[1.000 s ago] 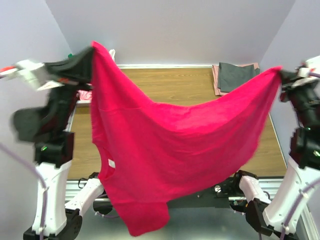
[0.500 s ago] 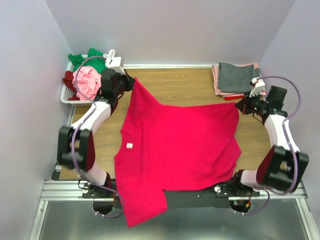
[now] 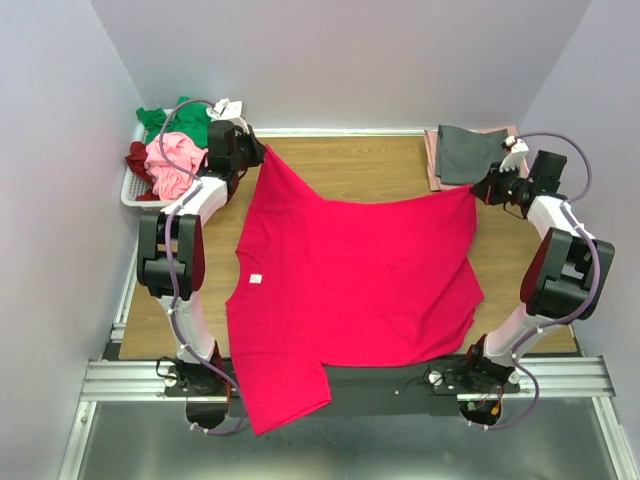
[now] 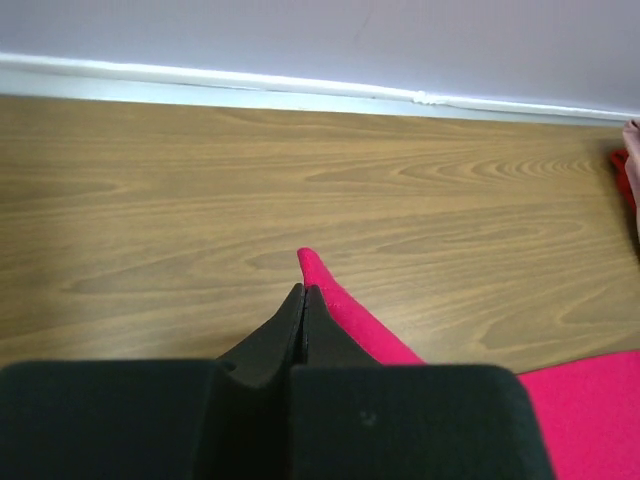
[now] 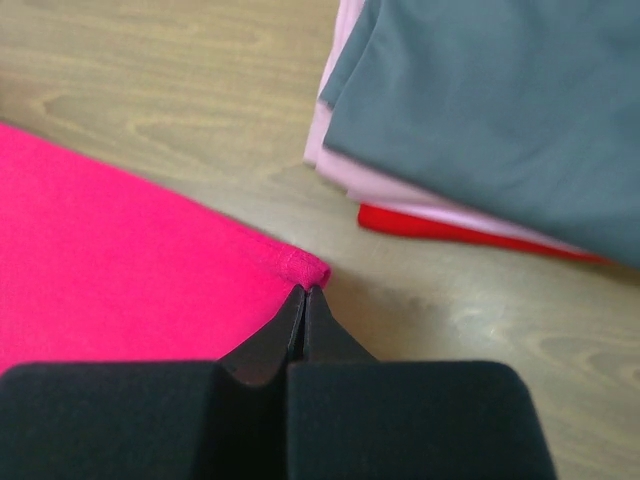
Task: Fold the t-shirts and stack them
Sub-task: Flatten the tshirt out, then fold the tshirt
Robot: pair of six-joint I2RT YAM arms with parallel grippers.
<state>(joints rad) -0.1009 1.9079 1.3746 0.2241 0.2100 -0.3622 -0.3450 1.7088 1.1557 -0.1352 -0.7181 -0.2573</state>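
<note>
The crimson-pink t-shirt [image 3: 350,270] lies spread on the wooden table, its near part hanging over the front edge. My left gripper [image 3: 262,152] is shut on its far left corner [image 4: 318,275]. My right gripper [image 3: 478,192] is shut on its far right corner [image 5: 300,268]. A folded stack with a grey tee [image 3: 470,152] on top sits at the far right; in the right wrist view the grey tee [image 5: 500,110] lies over a light pink tee [image 5: 350,175] and a red tee [image 5: 450,228]. Green [image 3: 180,120], light pink [image 3: 170,160] and maroon [image 3: 135,158] tees fill the basket.
A white slatted basket [image 3: 135,195] stands on the table's far left corner. The back wall runs along the table's far edge [image 4: 300,95]. Bare wood [image 3: 360,165] shows between the two grippers. A metal rail [image 3: 130,375] runs along the front.
Both arms have lowered the shirt from mid-air onto the table and pulled its top corners farther back and apart. It now lies flatter.
</note>
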